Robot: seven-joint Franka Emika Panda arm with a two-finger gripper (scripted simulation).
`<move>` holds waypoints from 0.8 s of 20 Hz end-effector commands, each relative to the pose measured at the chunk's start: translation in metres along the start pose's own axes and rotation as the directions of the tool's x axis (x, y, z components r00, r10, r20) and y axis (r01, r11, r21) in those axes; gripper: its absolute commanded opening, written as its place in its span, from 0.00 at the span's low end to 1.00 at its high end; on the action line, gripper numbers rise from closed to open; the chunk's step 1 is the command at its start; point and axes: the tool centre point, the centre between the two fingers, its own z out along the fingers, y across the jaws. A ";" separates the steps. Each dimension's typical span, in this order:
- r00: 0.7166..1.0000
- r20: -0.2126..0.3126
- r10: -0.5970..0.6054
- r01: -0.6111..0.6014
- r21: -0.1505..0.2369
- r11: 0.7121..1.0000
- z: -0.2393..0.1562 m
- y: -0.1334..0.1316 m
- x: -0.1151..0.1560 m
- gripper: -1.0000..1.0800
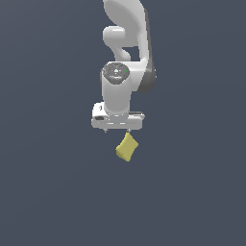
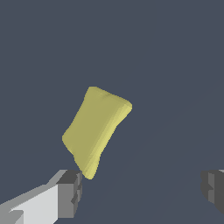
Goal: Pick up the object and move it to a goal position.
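The object [image 1: 127,147], a small matte yellow lump shaped like a rounded block, was seen lying tilted, with one narrow end turned toward the gripper [image 1: 117,130]. In the wrist view the object [image 2: 96,129] was shown with its near corner just beside, perhaps touching, the dark pad of one finger [image 2: 70,192], while the other finger [image 2: 213,188] stood well apart from it. The jaws were therefore spread wide and nothing was grasped between them; the lump was not centred in the gap but set off toward one finger.

No edge or corner of the surface [image 1: 48,192] could be made out in either view, so the object's place could only be given relative to the arm: directly under the hand, slightly toward the exterior view's right. Whether it rested on the surface or was clear of it could not be told for certain, as no shadow or contact line was rendered.

It was judged that the task stood at an early stage. The approach above the object appeared to be made, but the grasp was not yet taken, the lift was not yet done, and the carry to the goal remained. No goal marker was visible. A sideways correction was thought likely to be needed before closing, since an off-centre closure might push the lump aside.
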 end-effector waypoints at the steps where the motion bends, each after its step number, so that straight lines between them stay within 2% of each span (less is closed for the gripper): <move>1: 1.000 0.000 0.000 0.000 0.000 1.000 0.000 0.000 0.000 0.96; 16: 0.999 -0.021 -0.033 0.033 -0.016 0.999 -0.010 0.011 0.003 0.96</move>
